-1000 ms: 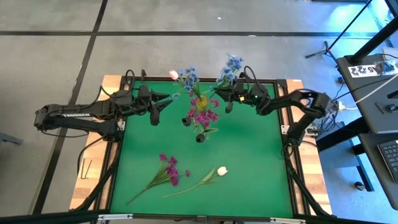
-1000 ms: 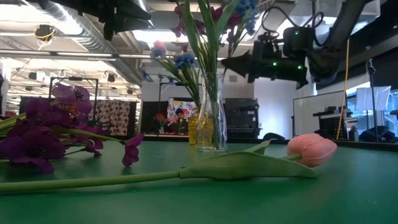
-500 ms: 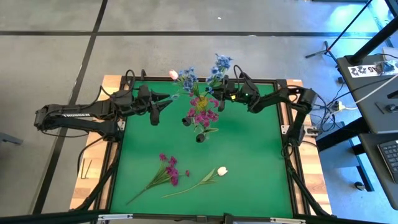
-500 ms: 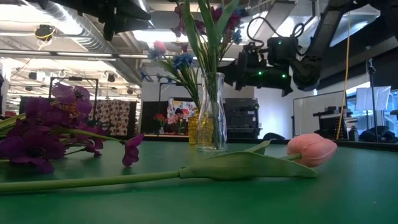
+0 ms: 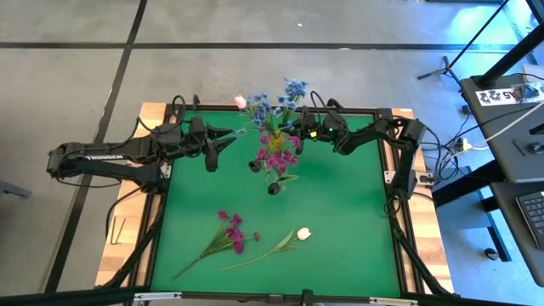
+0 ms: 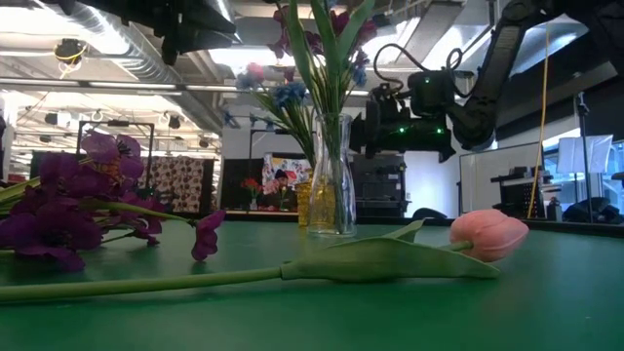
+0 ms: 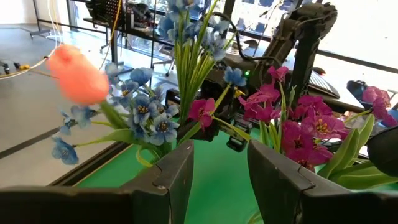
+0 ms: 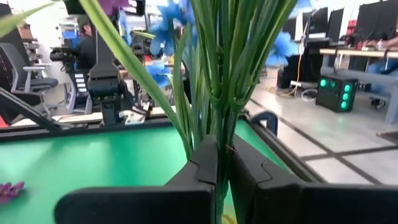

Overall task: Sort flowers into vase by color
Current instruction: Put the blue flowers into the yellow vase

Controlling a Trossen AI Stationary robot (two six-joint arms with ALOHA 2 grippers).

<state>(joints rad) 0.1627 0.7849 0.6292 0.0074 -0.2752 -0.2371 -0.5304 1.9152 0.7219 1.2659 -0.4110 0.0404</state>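
Note:
My right gripper is shut on a blue clustered spray and stands high by the far edge, just right of the vases. A clear glass vase holds magenta sprays. Behind it a yellow vase carries blue sprays and a pink tulip bud. My left gripper is open, level, left of the vases and pointing at them. A magenta spray and a white-pink tulip lie flat on the mat near the front. My right gripper pinches the blue spray's bunch of green stems between its two fingers. It comes level from the table's right, across the stems. The spray stands roughly upright, its blue heads above the fingers, lifted off the mat; its lower end is hidden.
The green mat has free room on its right half and in the middle. A raised black frame runs round the table. Cables and a desk stand beyond the right edge.
My right gripper has carried the blue spray toward the table's left along the far edge, closing on the vases; its blue heads now stand next to the blue sprays in the vase. The grip has stayed shut.

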